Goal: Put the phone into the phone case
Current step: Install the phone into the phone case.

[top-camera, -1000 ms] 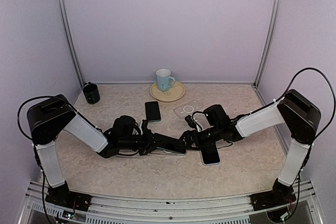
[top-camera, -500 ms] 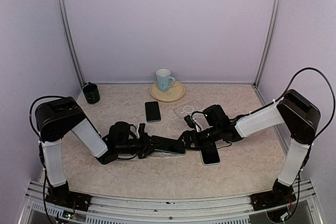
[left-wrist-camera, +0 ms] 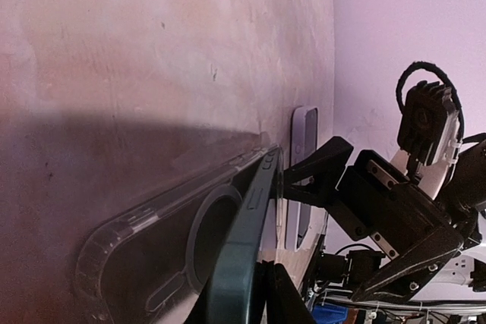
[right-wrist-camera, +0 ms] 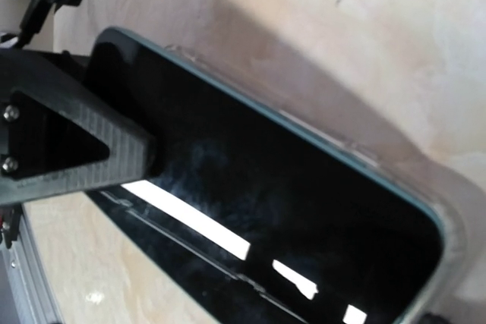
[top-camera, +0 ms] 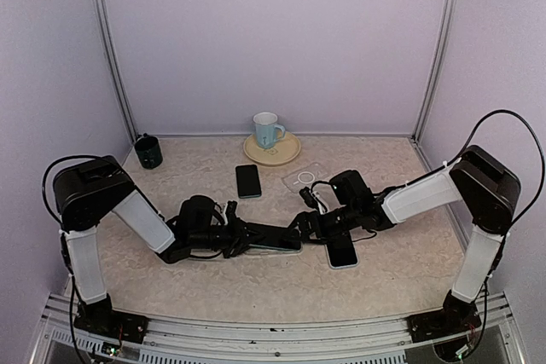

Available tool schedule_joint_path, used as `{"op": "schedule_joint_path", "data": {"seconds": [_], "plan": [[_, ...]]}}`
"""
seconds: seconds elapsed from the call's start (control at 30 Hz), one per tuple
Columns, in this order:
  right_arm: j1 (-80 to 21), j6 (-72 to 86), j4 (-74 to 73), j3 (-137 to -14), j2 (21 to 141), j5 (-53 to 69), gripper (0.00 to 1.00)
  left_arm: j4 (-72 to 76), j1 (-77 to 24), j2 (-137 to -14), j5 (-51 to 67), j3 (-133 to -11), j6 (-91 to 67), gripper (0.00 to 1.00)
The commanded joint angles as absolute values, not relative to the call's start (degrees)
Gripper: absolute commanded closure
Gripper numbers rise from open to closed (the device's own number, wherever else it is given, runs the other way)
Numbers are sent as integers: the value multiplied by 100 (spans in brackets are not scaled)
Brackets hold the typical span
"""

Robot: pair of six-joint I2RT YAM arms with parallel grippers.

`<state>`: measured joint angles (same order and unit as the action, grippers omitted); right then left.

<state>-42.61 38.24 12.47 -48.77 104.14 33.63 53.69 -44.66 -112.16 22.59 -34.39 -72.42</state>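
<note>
A dark teal phone (top-camera: pixel 275 237) with a clear phone case against its back is held low over the table by my left gripper. My left gripper (top-camera: pixel 247 239) is shut on its left end. My right gripper (top-camera: pixel 305 228) is open at its right end. In the left wrist view the phone's edge (left-wrist-camera: pixel 247 240) stands beside the clear case (left-wrist-camera: pixel 152 240) with its ring, and the right gripper (left-wrist-camera: pixel 292 187) is at the far end. In the right wrist view the black screen (right-wrist-camera: pixel 250 187) fills the frame, the case rim (right-wrist-camera: pixel 456 206) shows at the right, and my own fingers are hidden.
A second phone (top-camera: pixel 248 181) lies behind, and a third (top-camera: pixel 343 252) lies under the right wrist. Another clear case (top-camera: pixel 304 179) lies at mid-table. A pale blue mug (top-camera: pixel 267 130) stands on a plate (top-camera: pixel 288 153) at the back. A black cup (top-camera: pixel 148 151) stands at the back left.
My left arm has shifted its elbow and wrist a little. The phone and case stay between both grippers in about the same place. The right arm has hardly moved.
</note>
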Motion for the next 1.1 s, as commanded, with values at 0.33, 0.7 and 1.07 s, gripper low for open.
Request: {"op": "schedule_joint_path", "data": {"seconds": [0.33,0.7,1.07], "plan": [[-4395,3823,1201,-4852,10521,3369,0,2685,-4509,-10419,1572,-3779,-6269,72],[-4392,3923,1195,-4790,10512,3288,0,3801,-4487,-10611,1930,-3455,-6666,100],[-4392,3965,1196,-4755,10469,3204,0,3975,-4506,-10881,2094,-3367,-6873,100]]}}
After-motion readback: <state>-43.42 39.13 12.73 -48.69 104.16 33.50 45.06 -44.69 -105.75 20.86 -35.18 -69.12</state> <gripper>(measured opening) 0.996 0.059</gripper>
